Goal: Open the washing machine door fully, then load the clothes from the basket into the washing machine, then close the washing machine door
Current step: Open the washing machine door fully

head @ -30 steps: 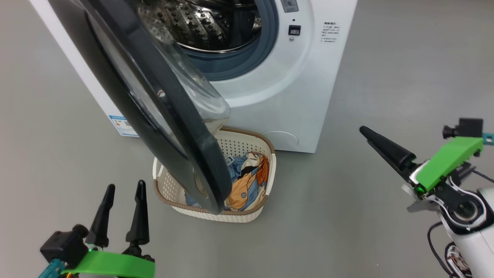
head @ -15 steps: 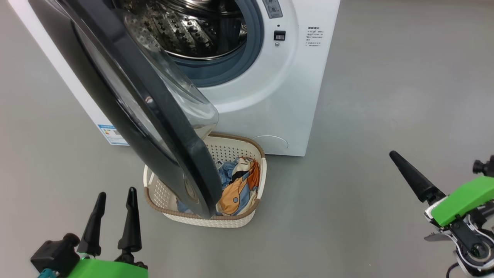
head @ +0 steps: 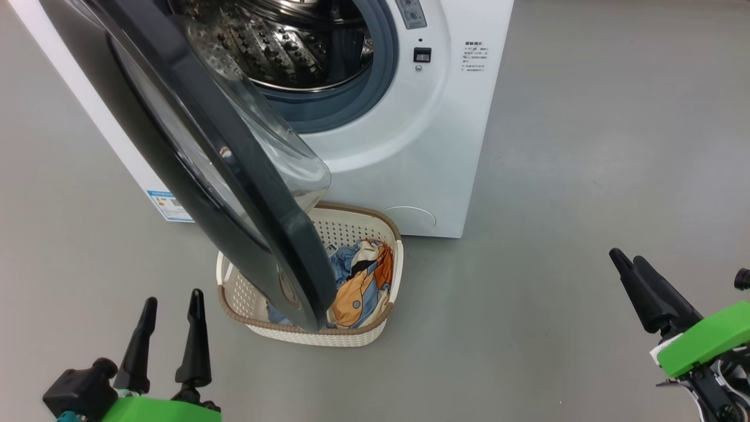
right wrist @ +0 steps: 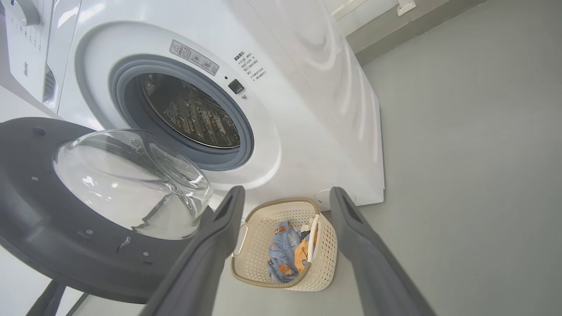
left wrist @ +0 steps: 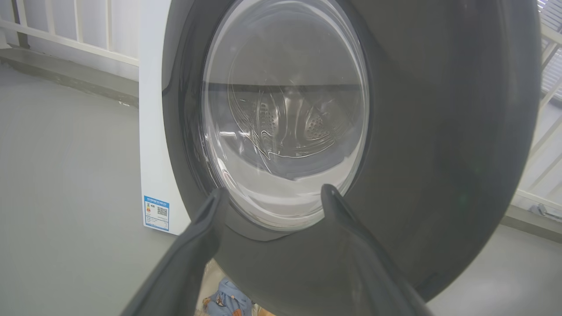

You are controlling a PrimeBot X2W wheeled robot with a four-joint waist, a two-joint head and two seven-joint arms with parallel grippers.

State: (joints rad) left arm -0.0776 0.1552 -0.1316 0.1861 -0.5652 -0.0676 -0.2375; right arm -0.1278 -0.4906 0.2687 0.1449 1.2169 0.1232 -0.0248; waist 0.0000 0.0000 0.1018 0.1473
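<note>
Looking down at the washing machine [head: 410, 146], I see it standing white on the grey floor [head: 586, 146] at the far side, its steel drum [head: 281, 41] bare behind the grey-blue seal [head: 375, 82]. The washing machine door [head: 281, 234] is swung out toward me on the left, not flat back against the front, and its clear glass bowl [head: 293, 158] bulges toward the drum opening. A blue label sticker [head: 167, 205] shows low on the machine's left side.

The basket [head: 351, 225] sits on the floor just in front of the machine, and the door's lower edge overlaps its left part from the head camera. The clothes [head: 354, 287] lie bunched inside it — blue fabric and orange-and-cream patches showing on the right side.

My left gripper [head: 173, 296] hovers near left, well apart from the basket, fingers spread and grasping nothing; its wrist camera faces the door's outer face. My right gripper [head: 626, 255] hangs near right, also released and empty — from its wrist camera the basket appears between the two spread fingers, farther off.
</note>
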